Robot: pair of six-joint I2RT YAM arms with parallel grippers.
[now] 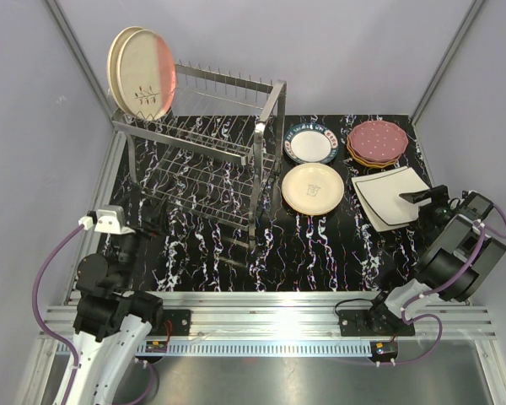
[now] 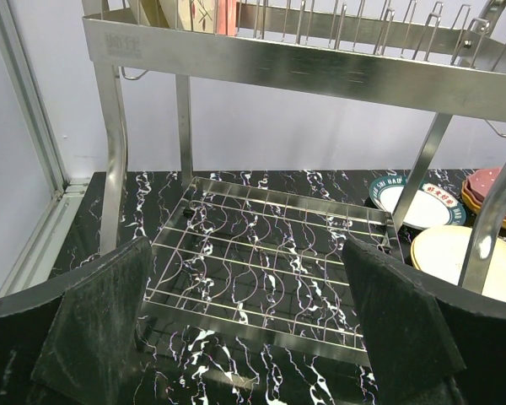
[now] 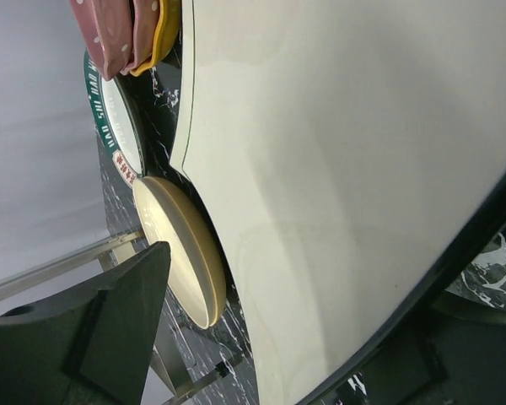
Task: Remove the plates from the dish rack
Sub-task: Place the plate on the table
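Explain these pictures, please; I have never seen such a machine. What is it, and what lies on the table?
Two robot arms are bolted at the table's near edge, each with a two-finger gripper. One picture looks down from above; the others come from wrist cameras. On the black marbled table stands a silver wire dish rack holding two upright cream-pink round plates. Right of it lie a white plate with a patterned rim, a cream round plate, a stack topped by a maroon dotted plate, and two cream square plates, one on the other. The right gripper is open at the square plates' edge; the left gripper is open, empty.
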